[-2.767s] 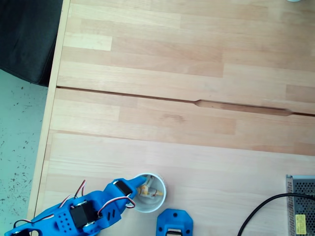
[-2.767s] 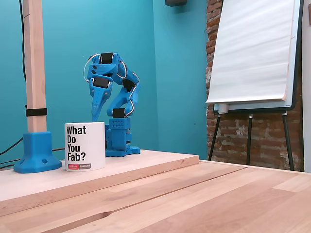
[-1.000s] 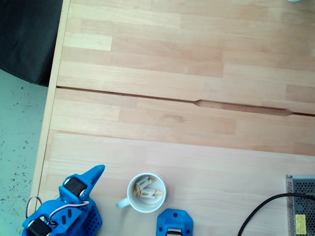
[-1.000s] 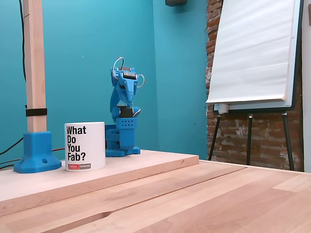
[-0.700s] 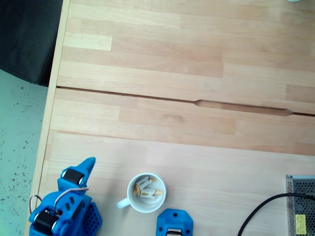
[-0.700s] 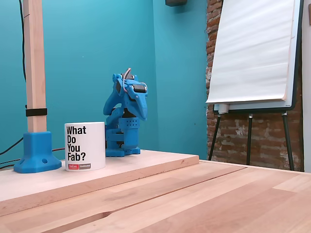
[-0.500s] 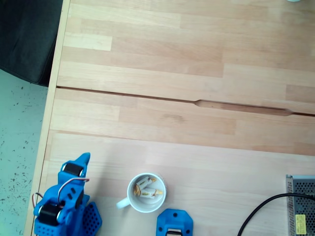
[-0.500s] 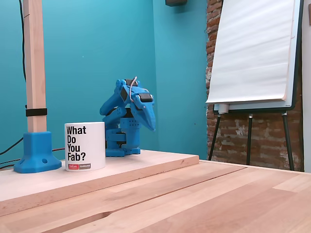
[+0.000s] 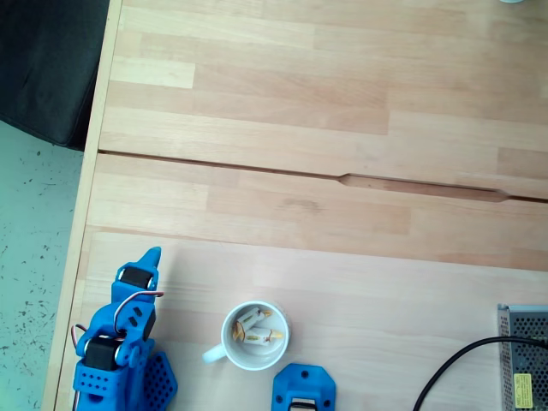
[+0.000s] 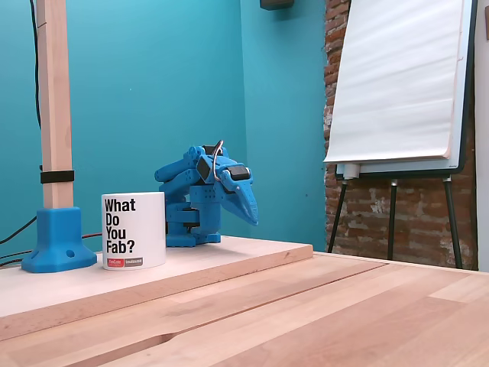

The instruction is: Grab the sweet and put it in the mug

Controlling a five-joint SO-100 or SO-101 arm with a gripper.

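Two sweets lying inside the mug; claw clenched, empty, left of the mug above the tabletop.

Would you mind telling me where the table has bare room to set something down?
Bare wood runs from the groove to the far edge, and between the mug and the metal box. The near edge is crowded: hand, mug, blue mount.
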